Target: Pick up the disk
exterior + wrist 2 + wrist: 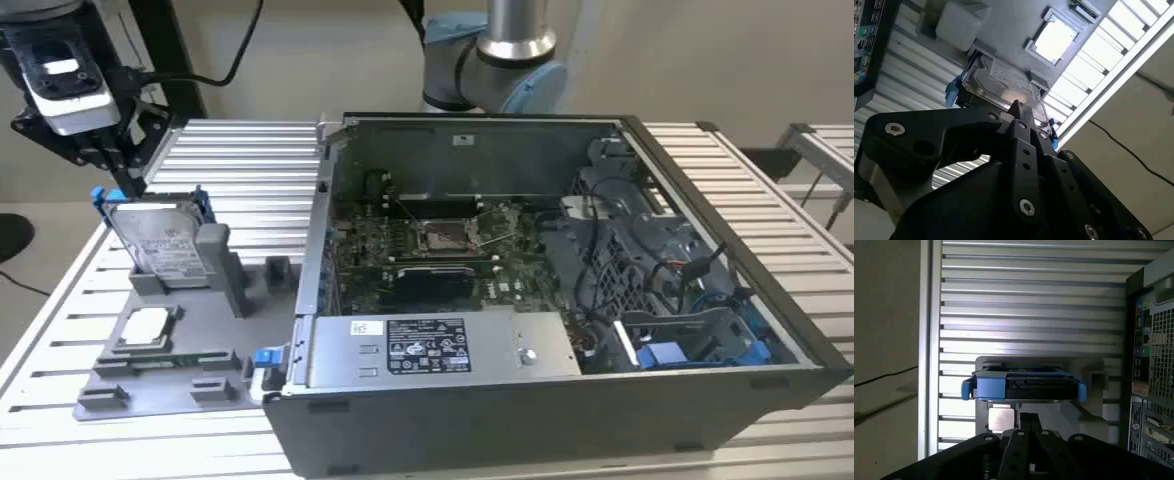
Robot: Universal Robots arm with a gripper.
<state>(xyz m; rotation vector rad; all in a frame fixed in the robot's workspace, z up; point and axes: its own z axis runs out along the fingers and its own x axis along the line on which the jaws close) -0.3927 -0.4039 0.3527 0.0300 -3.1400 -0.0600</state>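
Just below the gripper (128, 186), the disk (163, 240) stands on edge in a slot of a grey fixture (200, 362) on the slatted table (247, 165). The black jaws are pressed together and hold nothing. They point down at the drive's top edge, towards the end carrying its blue bracket (99, 196). In the first wrist view the gripper (1028, 416) lines up with the middle of the disk (1040, 386), and a narrow gap shows between tip and drive. In the second wrist view the gripper (1015, 105) hangs close over the disk (1004, 80), whose white label can be seen. Farther beyond the jaws, past the disk, a small square CPU chip (144, 328) lies flat on the same fixture. Well off to one side of the jaws sits an open computer case (507, 150), with a grey power-supply box (427, 345) along its near edge.
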